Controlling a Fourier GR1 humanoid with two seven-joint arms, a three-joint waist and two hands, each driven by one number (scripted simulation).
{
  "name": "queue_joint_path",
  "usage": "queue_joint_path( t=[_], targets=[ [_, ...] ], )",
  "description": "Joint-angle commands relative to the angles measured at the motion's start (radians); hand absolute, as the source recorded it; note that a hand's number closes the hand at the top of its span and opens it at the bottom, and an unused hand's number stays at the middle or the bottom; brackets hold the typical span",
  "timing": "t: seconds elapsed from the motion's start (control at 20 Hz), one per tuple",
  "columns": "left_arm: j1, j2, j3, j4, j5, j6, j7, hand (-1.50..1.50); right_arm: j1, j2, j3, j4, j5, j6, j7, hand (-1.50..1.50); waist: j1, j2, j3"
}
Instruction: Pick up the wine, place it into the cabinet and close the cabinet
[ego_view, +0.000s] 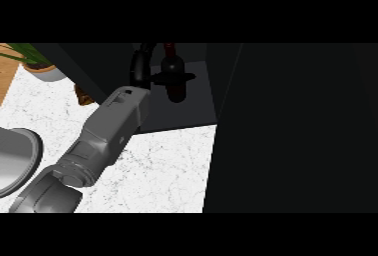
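Note:
The wine bottle (176, 90) is dark red and stands upright inside the dark open cabinet (192, 107), at the top middle of the head view. My left hand (142, 65) reaches up from the lower left on its grey forearm and is curled round the bottle, with a black finger crossing its middle. The bottle's neck points toward the top edge, and the hand hides part of its body. The right hand does not show.
A large dark cabinet door (295, 130) fills the right side. The white marble counter (166, 170) lies below the cabinet. A potted plant (37, 62) stands at the top left, a small brown object (85, 96) sits beside the cabinet, and a grey round cylinder stands at the left edge.

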Motion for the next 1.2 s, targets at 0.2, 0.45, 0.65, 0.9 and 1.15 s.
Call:
queue_joint_path(
  t=[0.2,0.45,0.65,0.9,1.15],
  targets=[
    [-0.034,-0.017,0.062,-0.054,0.054,-0.156,-0.047,1.50,0.066,-0.030,0.018,-0.166,-0.029,0.002,0.075,-1.50,0.019,-0.014,-0.001],
    [-0.034,-0.052,0.068,-0.069,0.057,-0.253,-0.055,-1.50,0.097,-0.041,-0.013,-0.174,-0.045,0.003,0.062,-1.50,0.050,-0.025,0.002],
    [-0.038,-0.032,0.074,-0.063,0.052,-0.272,-0.044,-1.50,0.131,-0.027,0.022,-0.188,-0.016,-0.016,0.051,-1.50,0.061,-0.029,0.002],
    [-0.013,-0.074,0.070,-0.105,0.069,-0.276,-0.027,-1.50,0.129,-0.052,-0.046,-0.233,-0.049,-0.008,0.102,-1.50,0.085,-0.038,0.002],
    [0.005,-0.074,0.040,-0.166,0.069,-0.279,0.021,-1.50,0.118,-0.066,-0.098,-0.256,-0.065,-0.026,0.158,-1.50,0.108,-0.046,0.002]
  ],
)
